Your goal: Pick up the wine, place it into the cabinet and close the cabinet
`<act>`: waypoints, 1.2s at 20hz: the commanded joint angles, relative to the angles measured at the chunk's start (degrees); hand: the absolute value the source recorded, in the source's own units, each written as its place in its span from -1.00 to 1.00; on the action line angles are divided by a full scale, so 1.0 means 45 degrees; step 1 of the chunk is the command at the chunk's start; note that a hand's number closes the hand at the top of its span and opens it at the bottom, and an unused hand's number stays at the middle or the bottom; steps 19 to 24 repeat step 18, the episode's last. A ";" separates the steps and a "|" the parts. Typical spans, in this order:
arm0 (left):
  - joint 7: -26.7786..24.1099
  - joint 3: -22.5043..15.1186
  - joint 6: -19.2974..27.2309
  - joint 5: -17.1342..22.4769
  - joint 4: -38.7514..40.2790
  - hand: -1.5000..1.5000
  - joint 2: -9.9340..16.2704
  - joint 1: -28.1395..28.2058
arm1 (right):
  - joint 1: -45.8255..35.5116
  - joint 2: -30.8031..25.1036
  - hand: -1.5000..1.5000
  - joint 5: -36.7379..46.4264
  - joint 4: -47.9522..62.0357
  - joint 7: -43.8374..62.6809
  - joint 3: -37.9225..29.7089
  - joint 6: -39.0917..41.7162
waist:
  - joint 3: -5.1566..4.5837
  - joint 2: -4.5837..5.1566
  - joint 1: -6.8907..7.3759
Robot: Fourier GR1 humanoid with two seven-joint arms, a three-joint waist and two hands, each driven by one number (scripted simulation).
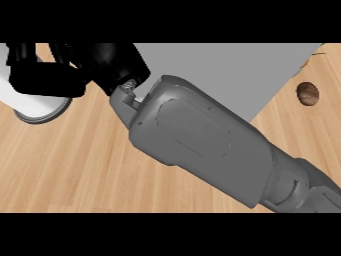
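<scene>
Filling most of the view, a grey forearm [202,145] is seen running from the lower right edge up to the far left, and much of the wooden worktop [55,165] is hidden beneath it. The right hand [69,70] is shown at the far left, its black fingers curled round a white cylindrical object [7,85], taken to be the wine; only the object's body and grey base rim are visible, standing upright on the worktop. A grey cabinet panel [232,75] is partly covered by the arm. A small brown round object [307,94] is seen at the right, too small to identify. The left hand is not shown.
</scene>
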 commanded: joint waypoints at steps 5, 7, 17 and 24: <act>0.0162 0.0314 0.0086 0.0125 -0.0127 1.00 -0.0094 0.0033 | 0.0798 -0.1022 1.00 0.0041 0.3124 -0.1610 -0.0829 0.0302 | 0.0100 0.0433 -0.0099; 0.0172 0.0349 0.0147 0.0211 -0.0095 1.00 -0.0116 -0.0102 | 0.0805 -0.1315 1.00 -0.0015 0.3369 -0.2130 -0.0984 0.0709 | 0.0102 0.0522 -0.0148; 0.0358 0.0436 0.0418 0.0175 -0.0098 1.00 -0.0038 -0.0321 | 0.1010 -0.1445 1.00 0.0328 0.4400 -0.3412 -0.0765 0.0902 | 0.0086 0.0667 -0.0457; 0.0341 0.0511 0.0582 0.0316 -0.0393 1.00 -0.0036 -0.0520 | 0.0775 -0.1472 1.00 0.0282 0.4457 -0.3394 -0.0934 0.0812 | 0.0106 0.0637 -0.0459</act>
